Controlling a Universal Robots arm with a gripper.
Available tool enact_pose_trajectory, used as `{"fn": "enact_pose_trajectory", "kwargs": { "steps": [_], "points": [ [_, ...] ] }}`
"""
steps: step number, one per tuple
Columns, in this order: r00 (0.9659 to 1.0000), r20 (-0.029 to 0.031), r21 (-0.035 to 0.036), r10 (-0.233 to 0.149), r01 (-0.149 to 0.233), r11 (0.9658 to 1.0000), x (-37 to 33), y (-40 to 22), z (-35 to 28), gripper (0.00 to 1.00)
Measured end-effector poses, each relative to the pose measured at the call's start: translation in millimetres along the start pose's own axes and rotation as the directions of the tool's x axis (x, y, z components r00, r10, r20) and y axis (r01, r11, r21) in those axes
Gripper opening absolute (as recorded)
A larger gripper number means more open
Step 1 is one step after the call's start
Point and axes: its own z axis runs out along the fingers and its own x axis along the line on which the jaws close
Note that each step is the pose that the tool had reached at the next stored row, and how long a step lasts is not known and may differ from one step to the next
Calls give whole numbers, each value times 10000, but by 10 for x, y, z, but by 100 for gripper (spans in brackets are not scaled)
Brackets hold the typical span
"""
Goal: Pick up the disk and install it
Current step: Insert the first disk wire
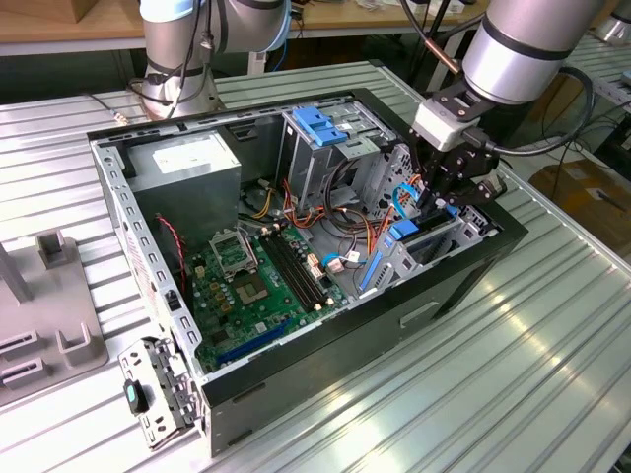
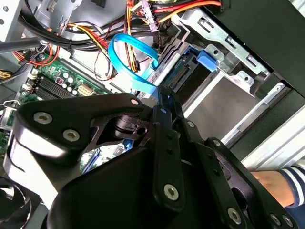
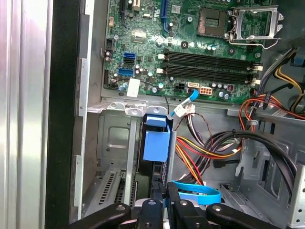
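The gripper [image 1: 441, 200] reaches into the open computer case [image 1: 325, 367] at the corner bay on the exterior view's right. In both wrist views its black fingers [image 3: 153, 210] are drawn close together, with a strip of blue carrier rail pinched between them [image 2: 163, 102].

The disk [image 1: 405, 234] sits in that bay, directly under the gripper. In the first wrist view it appears edge-on, running away from the fingertips to its bright blue end tab [image 3: 156, 143]. In the second wrist view its silver-grey face [image 2: 224, 102] lies against the bay's metal frame, with the blue carrier [image 2: 209, 59] at the far end.

A blue data cable [image 2: 133, 50] loops just beside the fingertips. A bundle of red, yellow and black wires [image 3: 209, 148] runs close to the disk.

The motherboard [image 1: 256, 286] lies on the case floor, beyond the bay. The grey power supply [image 1: 187, 163] occupies the far corner on the exterior view's left. Between them stands the metal drive cage [image 1: 315, 158], capped by a blue bracket [image 1: 320, 123].

A person's hand [image 2: 271, 183] with a striped cuff rests at the outer side of the case, near the gripper body.

The case lies on its side on a slatted metal table [image 1: 513, 365]. A detached metal latch plate [image 1: 153, 389] lies on the table by the near corner of the case, and a grey fixture [image 1: 49, 315] stands well apart on the exterior view's left.
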Motion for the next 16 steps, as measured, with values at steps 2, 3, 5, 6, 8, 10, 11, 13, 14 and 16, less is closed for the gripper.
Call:
{"fn": "enact_pose_trajectory", "kwargs": {
  "steps": [2,3,5,6,8,10,11,13,14,16],
  "points": [
    [10000,21,15,-63,63,10000,9,2,1,16],
    [10000,41,25,-68,68,10000,25,8,0,16],
    [10000,61,34,-67,66,10000,38,14,-1,16],
    [10000,64,36,-68,68,10000,40,18,0,16],
    [10000,64,35,-69,69,10000,41,19,0,16],
    [10000,64,36,-69,69,10000,41,19,0,16],
    [10000,64,36,-69,69,10000,41,19,4,16],
    [10000,63,35,-69,69,10000,41,20,10,16],
    [10000,62,35,-69,69,10000,42,20,10,16],
    [10000,65,35,-69,69,10000,41,20,14,16]
  ]
}}
